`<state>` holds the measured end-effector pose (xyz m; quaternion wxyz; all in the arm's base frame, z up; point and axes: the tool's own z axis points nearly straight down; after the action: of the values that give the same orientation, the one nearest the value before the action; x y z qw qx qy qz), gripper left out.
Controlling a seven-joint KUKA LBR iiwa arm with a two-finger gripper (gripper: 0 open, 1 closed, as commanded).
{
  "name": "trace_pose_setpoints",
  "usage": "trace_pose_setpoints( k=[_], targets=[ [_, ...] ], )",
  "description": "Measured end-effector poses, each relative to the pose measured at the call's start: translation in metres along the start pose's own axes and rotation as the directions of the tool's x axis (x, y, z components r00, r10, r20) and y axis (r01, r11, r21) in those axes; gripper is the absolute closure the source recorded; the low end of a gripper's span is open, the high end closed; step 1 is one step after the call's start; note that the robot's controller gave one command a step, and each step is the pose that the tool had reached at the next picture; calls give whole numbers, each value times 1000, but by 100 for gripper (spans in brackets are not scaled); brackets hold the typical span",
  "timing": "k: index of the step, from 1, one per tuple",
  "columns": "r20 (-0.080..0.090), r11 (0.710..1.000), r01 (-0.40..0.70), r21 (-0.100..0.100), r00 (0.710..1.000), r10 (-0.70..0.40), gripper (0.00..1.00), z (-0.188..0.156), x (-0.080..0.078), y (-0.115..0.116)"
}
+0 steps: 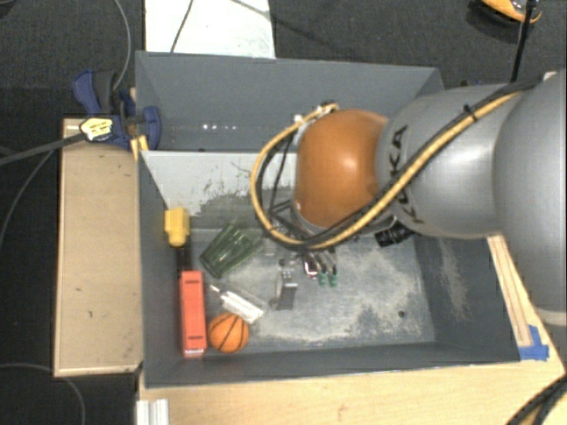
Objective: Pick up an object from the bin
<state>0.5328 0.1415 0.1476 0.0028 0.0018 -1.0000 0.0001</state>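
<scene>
My gripper [286, 289] hangs under the arm's orange cover, low over the bin floor near the middle. Just to its left lies a flat white piece [239, 305]. A clear green ribbed object [229, 248] rests further up and left of the gripper. A small orange ball [229, 333] sits in the front left corner area, beside the white piece. I see nothing held by the gripper.
A long red-orange block [192, 312] lies along the bin's left wall, with a yellow piece [176, 226] above it. The arm and its cables cover the bin's right rear. Bare scuffed floor spreads to the gripper's right.
</scene>
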Motion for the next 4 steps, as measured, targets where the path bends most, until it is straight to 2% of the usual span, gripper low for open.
trace_pose_setpoints(
  k=[1,2,3,4],
  targets=[
    [8,1000,-5,-2,1000,5,0,-5,-2,-1],
    [8,1000,-2,-2,1000,2,0,57,23,44],
    [-3,1000,13,4,1000,-13,0,61,24,50],
    [9,983,-181,7,983,181,0,39,26,54]
  ],
)
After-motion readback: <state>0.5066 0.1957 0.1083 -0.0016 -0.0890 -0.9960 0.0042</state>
